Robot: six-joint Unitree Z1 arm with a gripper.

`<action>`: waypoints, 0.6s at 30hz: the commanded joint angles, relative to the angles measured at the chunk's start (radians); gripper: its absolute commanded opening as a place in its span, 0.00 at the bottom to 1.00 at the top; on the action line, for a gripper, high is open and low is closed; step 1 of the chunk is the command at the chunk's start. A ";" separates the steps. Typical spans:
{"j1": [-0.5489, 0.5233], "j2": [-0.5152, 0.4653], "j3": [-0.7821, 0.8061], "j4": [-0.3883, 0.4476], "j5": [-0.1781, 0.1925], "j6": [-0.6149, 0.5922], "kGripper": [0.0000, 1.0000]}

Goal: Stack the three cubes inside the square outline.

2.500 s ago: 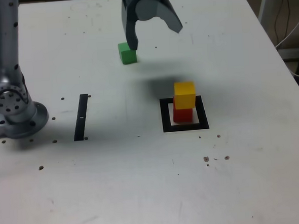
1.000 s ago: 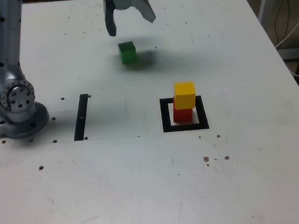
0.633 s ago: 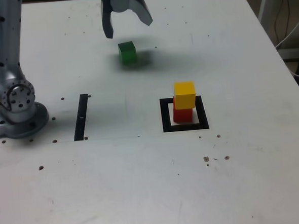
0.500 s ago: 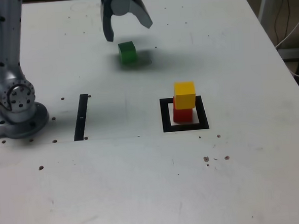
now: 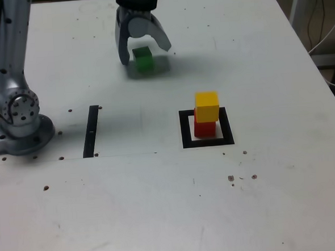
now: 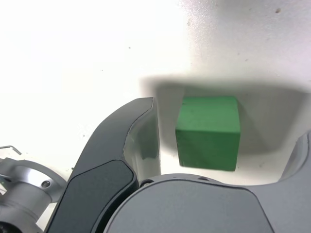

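Jaws wide open, straddling small matte green cube point(image 5: 144, 58), upper centre of exterior view; nothing held.
Cube looks light, rigid, non-slippery: judge grip on opposite flat side faces.

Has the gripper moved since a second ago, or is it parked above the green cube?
Yes. The open gripper has come down toward the table; its fingers now straddle the green cube, which has stayed put.

Surface point(image 5: 161, 205): white, with small dark specks.
Black strip point(image 5: 91, 131): narrow, straight, lying flat at the exterior view's left.
Cables point(image 5: 321, 31): beyond the surface's right edge.
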 commanded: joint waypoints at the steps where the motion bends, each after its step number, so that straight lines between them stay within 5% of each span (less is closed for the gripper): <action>1: 0.003 0.014 0.009 -0.012 -0.004 -0.004 0.99; 12: 0.007 0.038 0.018 -0.030 -0.004 -0.032 0.86; 18: 0.008 0.035 0.015 -0.033 0.020 -0.067 0.53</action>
